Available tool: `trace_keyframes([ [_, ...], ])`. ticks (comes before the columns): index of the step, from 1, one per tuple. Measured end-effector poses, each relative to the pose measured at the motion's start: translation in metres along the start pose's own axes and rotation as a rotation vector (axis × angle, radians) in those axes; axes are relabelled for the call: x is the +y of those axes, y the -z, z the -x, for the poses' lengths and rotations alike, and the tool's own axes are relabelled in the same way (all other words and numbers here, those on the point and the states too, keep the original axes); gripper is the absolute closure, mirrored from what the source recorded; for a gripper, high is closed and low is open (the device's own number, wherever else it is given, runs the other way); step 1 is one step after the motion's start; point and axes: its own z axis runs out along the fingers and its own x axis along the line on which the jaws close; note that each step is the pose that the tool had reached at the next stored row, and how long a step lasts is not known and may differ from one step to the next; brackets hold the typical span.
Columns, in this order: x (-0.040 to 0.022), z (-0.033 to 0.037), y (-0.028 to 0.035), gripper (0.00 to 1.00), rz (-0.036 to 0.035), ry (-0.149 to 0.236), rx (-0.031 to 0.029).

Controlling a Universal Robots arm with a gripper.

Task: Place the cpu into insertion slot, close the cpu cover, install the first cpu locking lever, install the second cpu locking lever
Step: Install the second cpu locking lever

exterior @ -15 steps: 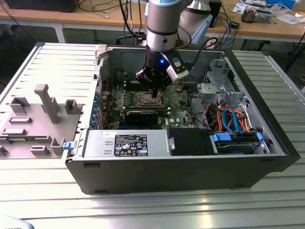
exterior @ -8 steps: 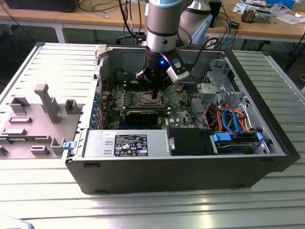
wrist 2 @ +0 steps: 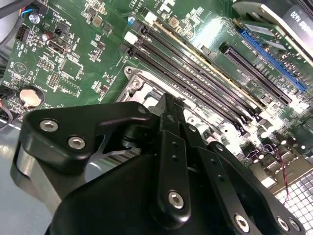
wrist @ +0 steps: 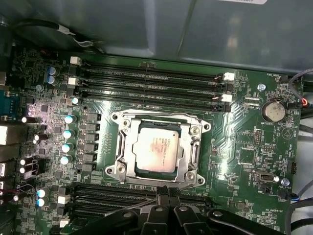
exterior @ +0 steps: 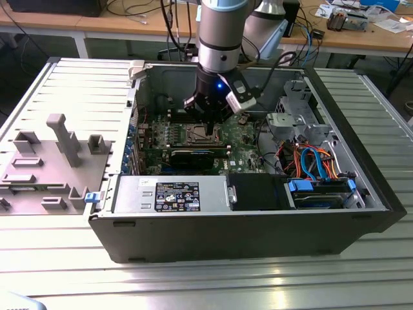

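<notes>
The cpu (wrist: pixel 157 147), a silvery square chip, lies flat in the insertion slot (wrist: pixel 156 116) on the green motherboard. The cpu cover (wrist: pixel 128 152) lies down around it, its opening framing the chip. My gripper (wrist: pixel 164 190) is shut, its black fingertips together just off the slot's edge, above the row of memory slots on that side. A thin metal rod (wrist: pixel 139 203) runs slantwise beside the tips. In the second wrist view the shut gripper (wrist 2: pixel 169 99) points at the slot's silver rim (wrist 2: pixel 133 74). In the exterior view the gripper (exterior: pixel 210 124) hangs inside the computer case over the slot (exterior: pixel 199 134).
Long black memory slots (wrist: pixel 146 81) flank the socket. A black graphics card (exterior: pixel 193 157) lies in front of the board, then a power supply (exterior: pixel 171 194). Drive bays with orange and blue cables (exterior: pixel 316 165) fill the exterior view's right. A grey fixture plate (exterior: pixel 51 161) lies left of the case.
</notes>
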Motion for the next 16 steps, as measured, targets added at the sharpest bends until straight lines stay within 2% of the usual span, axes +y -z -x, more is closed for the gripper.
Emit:
trace_keyframes([
  [12, -0.0061, -0.0007, -0.0002, 0.89, 0.0014, 0.000, 0.0000],
  [13, -0.0063, -0.0006, -0.0003, 0.89, 0.0101, 0.000, -0.0012],
  [15, -0.0076, -0.0009, -0.0003, 0.89, 0.0356, 0.000, -0.0041],
  [16, -0.0088, -0.0010, -0.0002, 0.89, 0.0562, 0.001, -0.0063],
])
